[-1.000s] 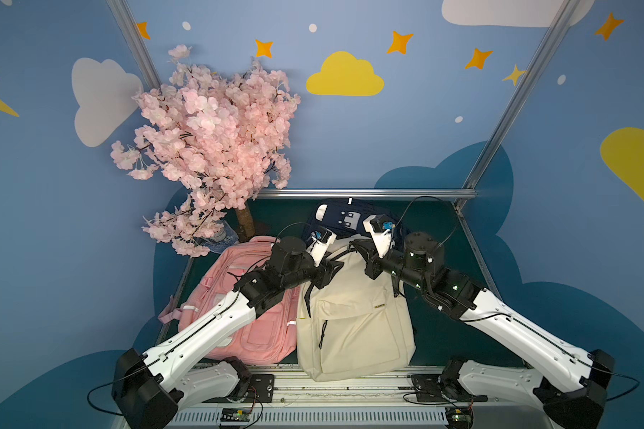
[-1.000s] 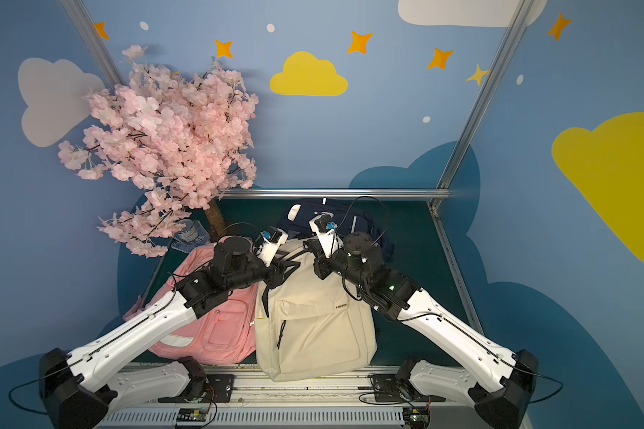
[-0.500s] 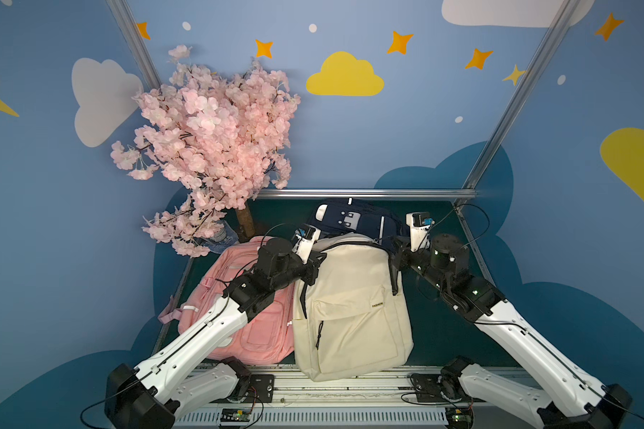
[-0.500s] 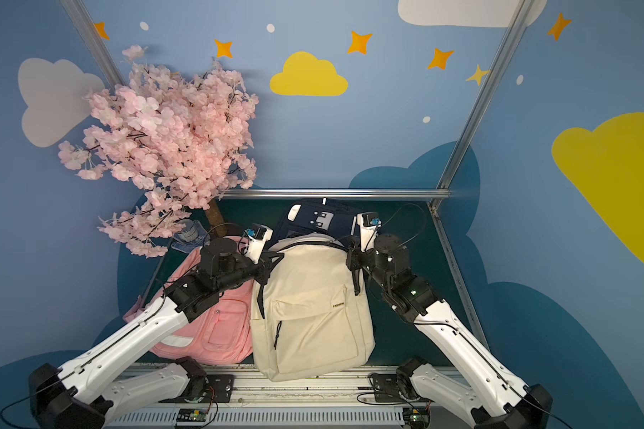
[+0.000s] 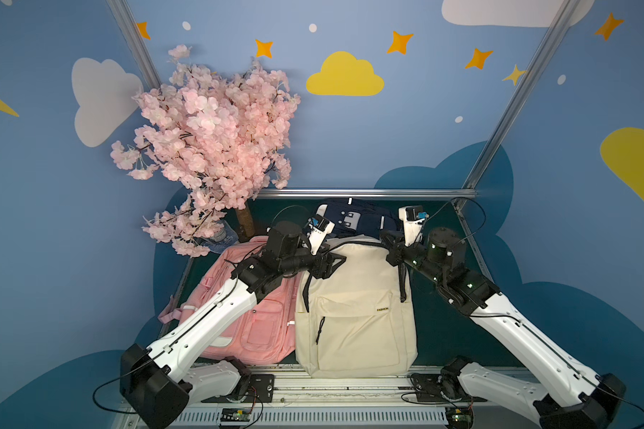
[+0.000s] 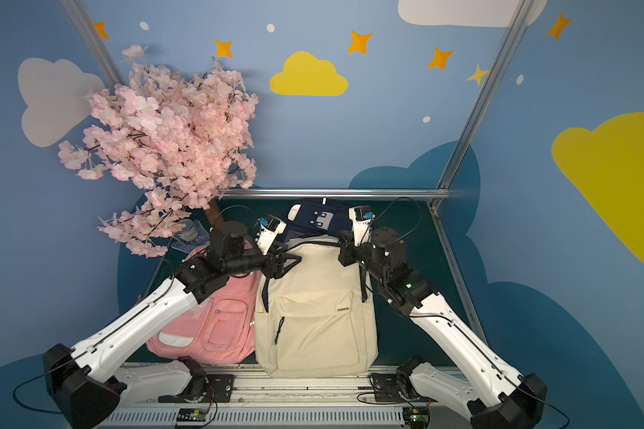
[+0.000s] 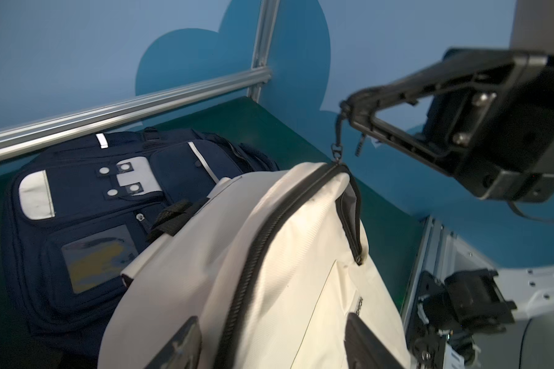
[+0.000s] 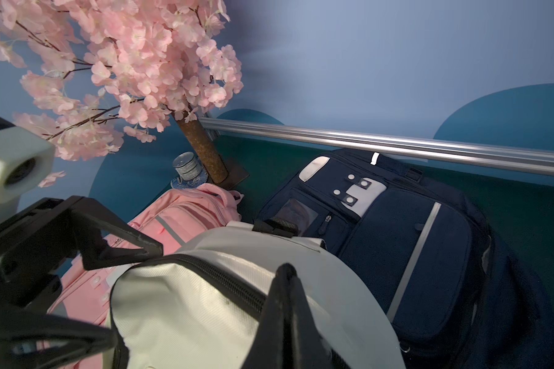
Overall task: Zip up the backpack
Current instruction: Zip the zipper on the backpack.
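A cream backpack (image 5: 354, 297) (image 6: 313, 297) lies flat in the middle in both top views. Its black top zipper (image 7: 269, 239) is closed up to the slider (image 7: 336, 159); past it a short gap shows grey lining. My right gripper (image 7: 349, 105) (image 5: 386, 237) is shut on the zipper pull (image 7: 338, 134) at the bag's top right corner. In the right wrist view its fingers (image 8: 285, 319) are pressed together over the zipper. My left gripper (image 7: 272, 345) (image 5: 331, 262) is open over the bag's top left, one finger on either side of the zipper line, holding nothing.
A pink backpack (image 5: 253, 315) lies left of the cream one, under my left arm. Behind them a navy backpack (image 5: 354, 223) rests against the metal rail (image 5: 365, 193). A pink blossom tree (image 5: 209, 148) and a water bottle (image 5: 220, 236) stand at the back left.
My right gripper has drawn the zipper pull from the bag's top middle to its top right corner. My left gripper has opened, let go of the bag and shifted slightly over it.
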